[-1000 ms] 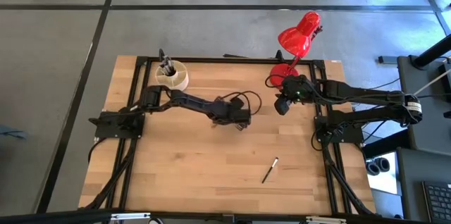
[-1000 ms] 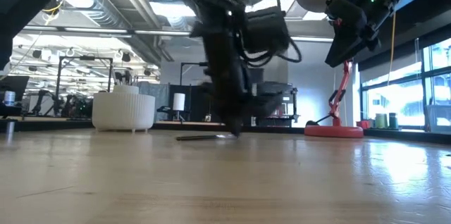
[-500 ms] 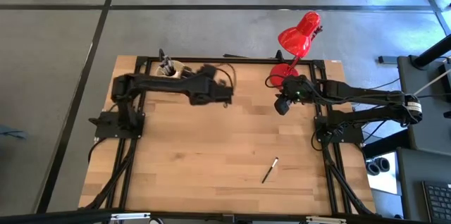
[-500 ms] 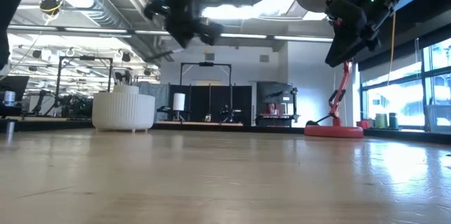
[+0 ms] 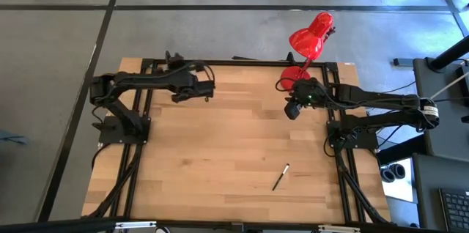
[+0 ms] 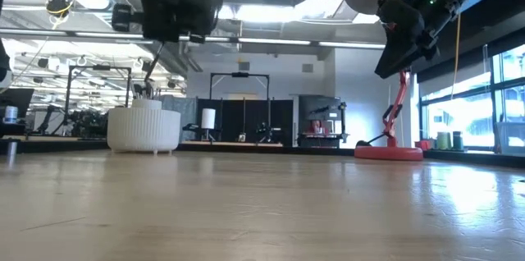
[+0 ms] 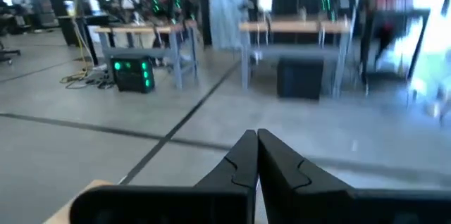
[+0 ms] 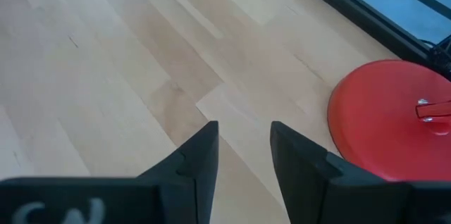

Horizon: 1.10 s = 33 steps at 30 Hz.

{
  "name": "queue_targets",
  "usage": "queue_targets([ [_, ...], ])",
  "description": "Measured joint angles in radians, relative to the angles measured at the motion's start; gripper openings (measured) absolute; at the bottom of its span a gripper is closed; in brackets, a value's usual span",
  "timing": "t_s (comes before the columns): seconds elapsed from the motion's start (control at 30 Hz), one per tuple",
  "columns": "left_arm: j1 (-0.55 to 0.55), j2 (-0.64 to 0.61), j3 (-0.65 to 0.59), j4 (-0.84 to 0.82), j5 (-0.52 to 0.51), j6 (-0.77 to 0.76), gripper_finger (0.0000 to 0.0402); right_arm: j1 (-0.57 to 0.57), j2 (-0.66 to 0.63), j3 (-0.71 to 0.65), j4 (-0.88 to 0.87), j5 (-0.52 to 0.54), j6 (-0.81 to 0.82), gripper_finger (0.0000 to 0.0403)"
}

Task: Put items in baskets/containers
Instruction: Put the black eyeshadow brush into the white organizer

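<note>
1. You had no readable brand or label. The only writing was pale lettering on the right gripper's housing in its wrist view, cut off by the edge and not legible.
2. Landmark: the red desk lamp (image 5: 311, 34), its round base at the table's (image 5: 220, 152) back edge.
3. Your right gripper (image 8: 243, 129) hung just beside the lamp's base, raised off the wood. Its fingers stood apart with nothing between them.
4. The cream-white organiser (image 6: 143, 130) stood well apart from the lamp, far along the same back edge. Several brushes (image 6: 143, 90) stood upright in it.
5. Your left gripper (image 7: 255, 134) hovered above the organiser, on its lamp-facing side. Its fingers were pressed together. In the low view a thin dark held brush (image 6: 152, 66) slanted down from it toward the organiser's rim.
6. In the way: from overhead your left arm (image 5: 146, 83) covered nearly all of the organiser.
7. One loose brush (image 5: 281, 177) lay flat on the wood, well apart from the lamp, toward the table's front edge.
</note>
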Motion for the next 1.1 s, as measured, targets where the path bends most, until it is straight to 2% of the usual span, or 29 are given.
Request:
queue_targets([
  [0.1,0.03,0.001,-0.044,0.012,-0.067,-0.132,0.0003,0.0,0.0,0.0,0.002,0.0,0.0,0.0129],
  [0.2,0.067,0.016,-0.079,0.067,-0.072,-0.192,0.0003,0.0,0.0,0.0,0.002,0.0,-0.004,0.0129],
  [0.37,0.117,0.043,-0.137,0.199,-0.074,-0.144,0.0003,0.0,0.0,0.0,0.003,0.0,-0.027,0.0129],
  [0.63,0.199,0.055,-0.144,0.208,-0.075,-0.16,0.0003,0.0,0.0,0.0,0.007,0.0,-0.049,0.0129],
  [1.1,0.204,0.055,-0.144,0.237,-0.073,-0.16,0.0004,0.0,0.0,0.0,0.024,0.0,-0.056,0.0129],
])
